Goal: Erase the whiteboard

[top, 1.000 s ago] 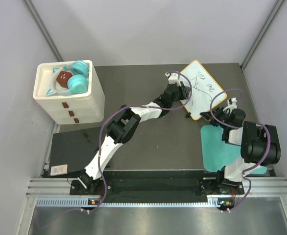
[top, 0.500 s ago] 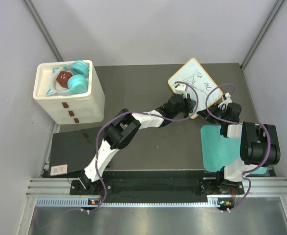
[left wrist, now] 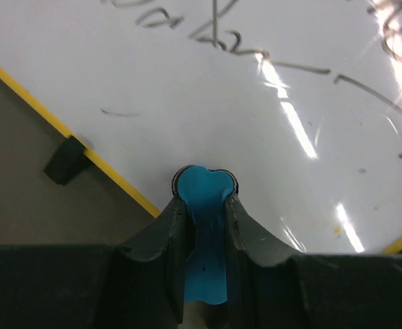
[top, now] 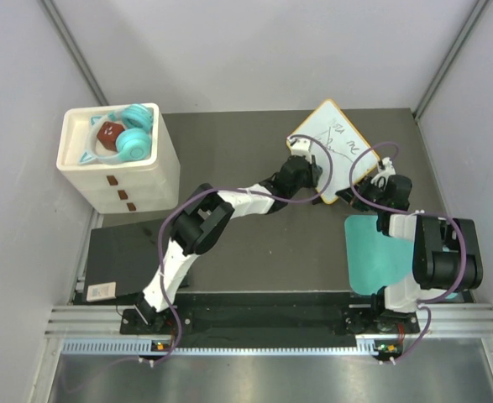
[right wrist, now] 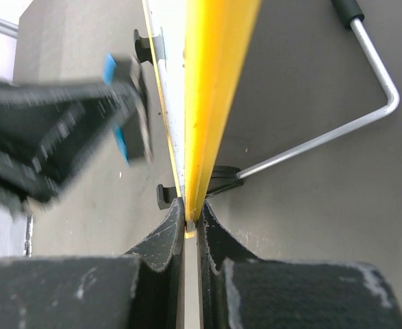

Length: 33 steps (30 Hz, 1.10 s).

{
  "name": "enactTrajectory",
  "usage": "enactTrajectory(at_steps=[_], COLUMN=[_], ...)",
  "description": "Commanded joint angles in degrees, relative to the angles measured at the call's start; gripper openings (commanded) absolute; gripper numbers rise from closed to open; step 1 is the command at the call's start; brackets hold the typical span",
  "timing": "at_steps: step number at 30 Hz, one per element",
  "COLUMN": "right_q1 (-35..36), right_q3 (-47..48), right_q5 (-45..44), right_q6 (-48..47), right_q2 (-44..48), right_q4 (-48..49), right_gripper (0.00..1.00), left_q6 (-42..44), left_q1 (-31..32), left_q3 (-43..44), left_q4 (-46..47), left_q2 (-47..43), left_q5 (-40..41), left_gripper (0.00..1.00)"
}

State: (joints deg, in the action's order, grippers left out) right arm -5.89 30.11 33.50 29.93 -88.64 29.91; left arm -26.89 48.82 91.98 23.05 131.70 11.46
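- I see the left gripper (left wrist: 202, 197) clamped on a blue eraser pad (left wrist: 202, 233), its tip against the whiteboard (top: 337, 134) (scribbles visible).
- The right gripper (right wrist: 190, 214) pinches the board's yellow frame at the table's (top: 229, 151) far right, beyond the teal mat (top: 372, 260).

Left arm stretched well forward, elbow bent; left claw (left wrist: 204, 197) clamped on a blue eraser (left wrist: 204, 240). Right arm folded upright; right claw (right wrist: 190, 218) pinching the whiteboard (right wrist: 213, 89) edge.

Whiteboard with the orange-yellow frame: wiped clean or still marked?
Still marked. The left wrist view shows dark scribbles across the white orange-framed whiteboard, beyond the blue pad held in the jaws of the left gripper.
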Motion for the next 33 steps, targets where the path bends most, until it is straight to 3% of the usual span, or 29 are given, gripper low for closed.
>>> enactTrajectory(at_steps=[1, 7, 15, 25, 28, 33], right_q1=[2.4, 2.9, 3.3, 3.8, 3.9, 4.4], right_q3=[-2.1, -2.6, -3.8, -7.8, -7.4, -6.5], right_q5=[4.8, 4.4, 1.2, 0.6, 0.6, 0.2], right_q6=[-4.4, -5.4, -5.2, -4.1, -4.1, -4.4], right_q2=[0.4, 1.3, 5.5, 10.5, 9.7, 8.0], right_q4=[-13.5, -17.1, -21.6, -19.5, -19.7, -20.2], right_gripper=[0.00, 0.00, 0.00, 0.00, 0.00, 0.00], left_q6=[1.9, 3.4, 4.9, 4.2, 3.6, 5.1], left_q1=[-2.6, -4.5, -5.0, -6.7, -8.6, -12.3], left_q3=[4.6, 8.9, 20.1, 30.5, 36.7, 35.9], left_q4=[3.7, 7.5, 4.9, 1.1, -4.4, -4.5], left_q2=[-3.6, -2.2, 5.7, 14.4, 17.9, 18.1], left_q5=[3.9, 6.3, 5.2, 4.9, -1.8, -28.1], left_gripper=[0.00, 0.00, 0.00, 0.00, 0.00, 0.00])
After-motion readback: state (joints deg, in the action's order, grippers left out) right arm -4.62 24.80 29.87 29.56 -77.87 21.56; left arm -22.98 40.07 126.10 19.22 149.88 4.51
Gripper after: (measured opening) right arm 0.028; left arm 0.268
